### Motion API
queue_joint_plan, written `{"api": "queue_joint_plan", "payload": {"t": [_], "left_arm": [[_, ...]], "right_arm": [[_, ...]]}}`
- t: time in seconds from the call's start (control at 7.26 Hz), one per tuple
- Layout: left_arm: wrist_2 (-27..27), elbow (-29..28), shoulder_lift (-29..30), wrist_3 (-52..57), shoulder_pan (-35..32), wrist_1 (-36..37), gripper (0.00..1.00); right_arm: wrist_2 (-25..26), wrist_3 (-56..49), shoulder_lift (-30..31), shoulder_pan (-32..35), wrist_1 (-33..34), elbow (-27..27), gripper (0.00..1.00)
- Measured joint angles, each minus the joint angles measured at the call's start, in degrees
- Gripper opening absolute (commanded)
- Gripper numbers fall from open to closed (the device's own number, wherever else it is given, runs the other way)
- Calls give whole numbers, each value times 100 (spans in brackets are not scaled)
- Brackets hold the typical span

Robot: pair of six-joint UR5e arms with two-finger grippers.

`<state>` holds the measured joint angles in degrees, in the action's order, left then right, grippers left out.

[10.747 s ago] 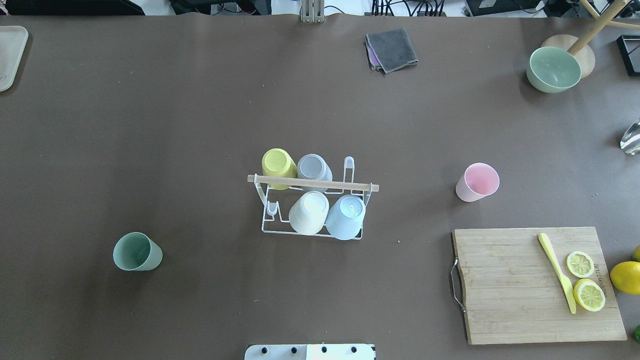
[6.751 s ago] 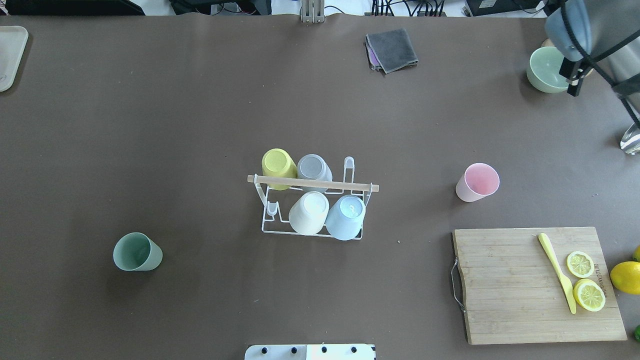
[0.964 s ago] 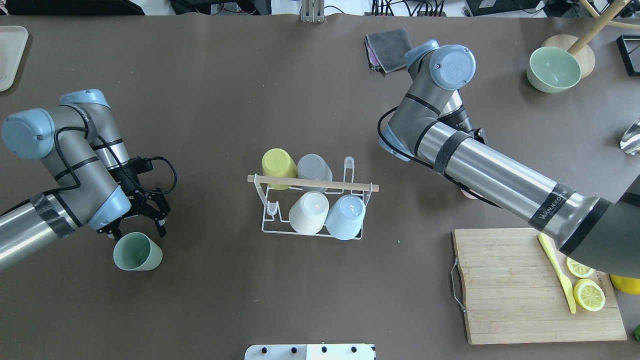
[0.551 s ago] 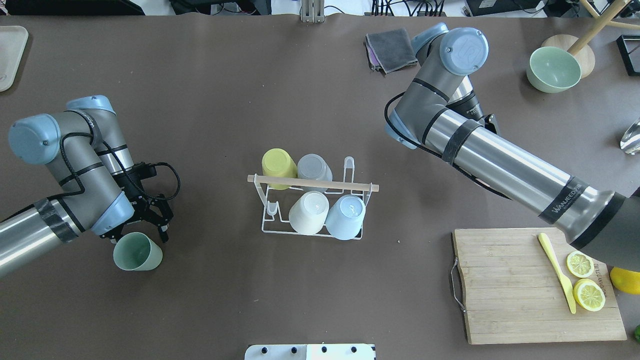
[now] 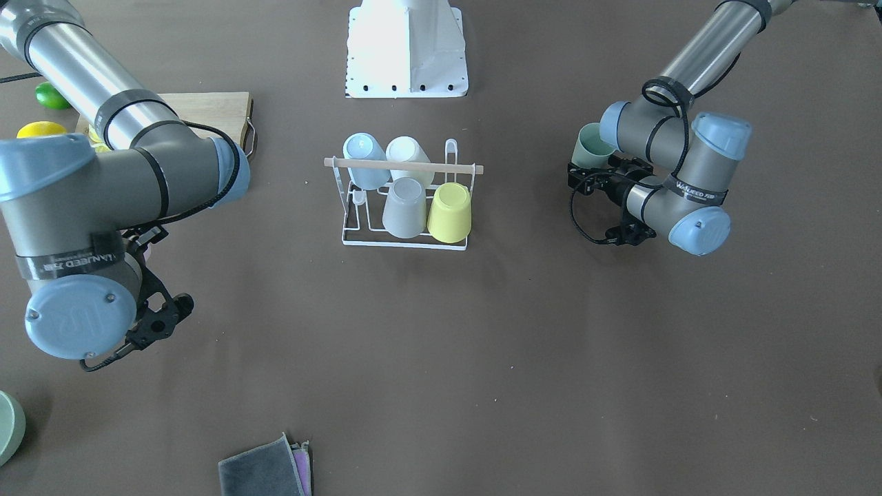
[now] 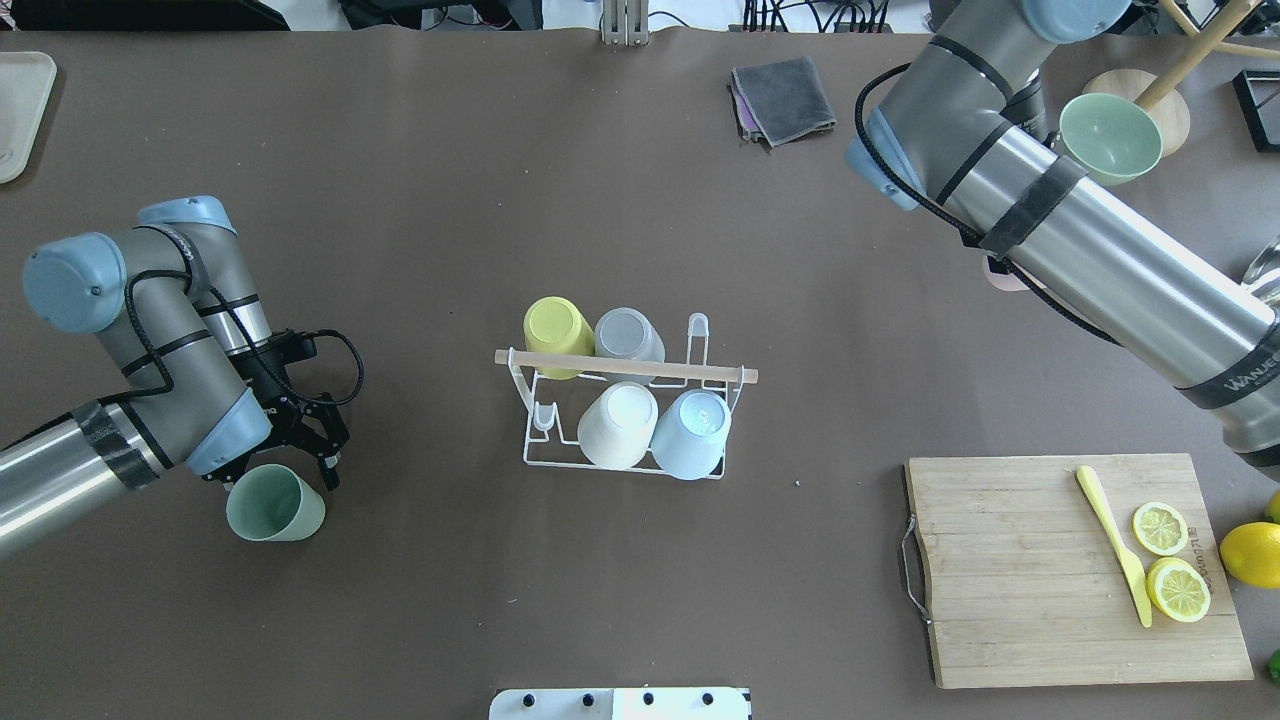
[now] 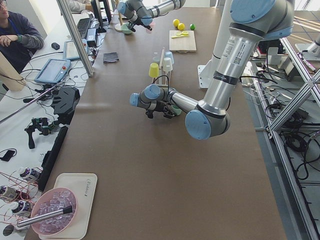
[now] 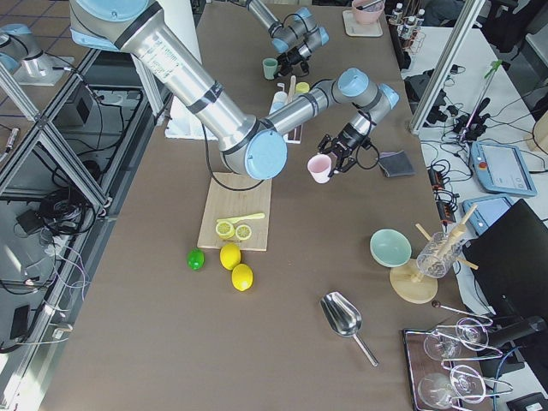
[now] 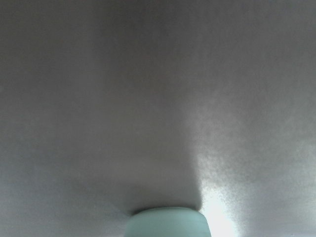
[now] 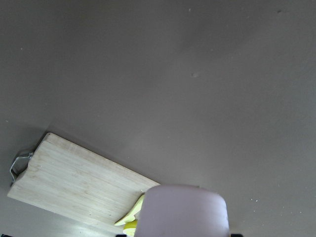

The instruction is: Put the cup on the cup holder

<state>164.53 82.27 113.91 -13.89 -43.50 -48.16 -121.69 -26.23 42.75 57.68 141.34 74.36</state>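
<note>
Presently, the pink cup [image 8: 318, 169] is pinched by the right gripper [image 8: 329, 163]; the green cup [image 6: 275, 503], lower left, is straddled by the left gripper [image 6: 275, 471], jaws spread.

The brown table [image 6: 400, 200] bears cup holder [image 6: 625, 366], green cup [image 6: 275, 503], cutting board [image 6: 1000, 570], grey cloth [image 6: 785, 98].

A robotics lab, this was. Aluminium framing [image 7: 76, 35] ringed the brown table [image 7: 150, 170], cables [image 7: 299, 142] trailed over the floor, and a teach pendant [image 7: 52, 70] lay nearby.
</note>
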Motion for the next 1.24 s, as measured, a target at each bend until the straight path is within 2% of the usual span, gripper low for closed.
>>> {"api": "queue_joint_plan", "payload": {"t": [0.28, 0.41, 0.69, 0.83, 0.96, 1.24], "left_arm": [[25, 0, 0, -6, 13, 0, 76], [69, 0, 0, -10, 16, 0, 63], [169, 6, 0, -16, 17, 4, 60], [191, 22, -2, -19, 17, 13, 60], [198, 70, -6, -21, 17, 72, 60], [200, 178, -7, -20, -19, 217, 60]], "right_arm": [[-581, 514, 379, 441, -852, 742, 57], [-841, 854, 646, 583, -1493, 1025, 56], [-1354, 2114, 1441, 716, -3692, 1369, 56], [-1432, 2803, 1735, 730, -4815, 1363, 56], [-1459, 3221, 1894, 750, -5603, 1291, 56], [-1476, 3443, 2114, 872, -6474, 1189, 51]]}}
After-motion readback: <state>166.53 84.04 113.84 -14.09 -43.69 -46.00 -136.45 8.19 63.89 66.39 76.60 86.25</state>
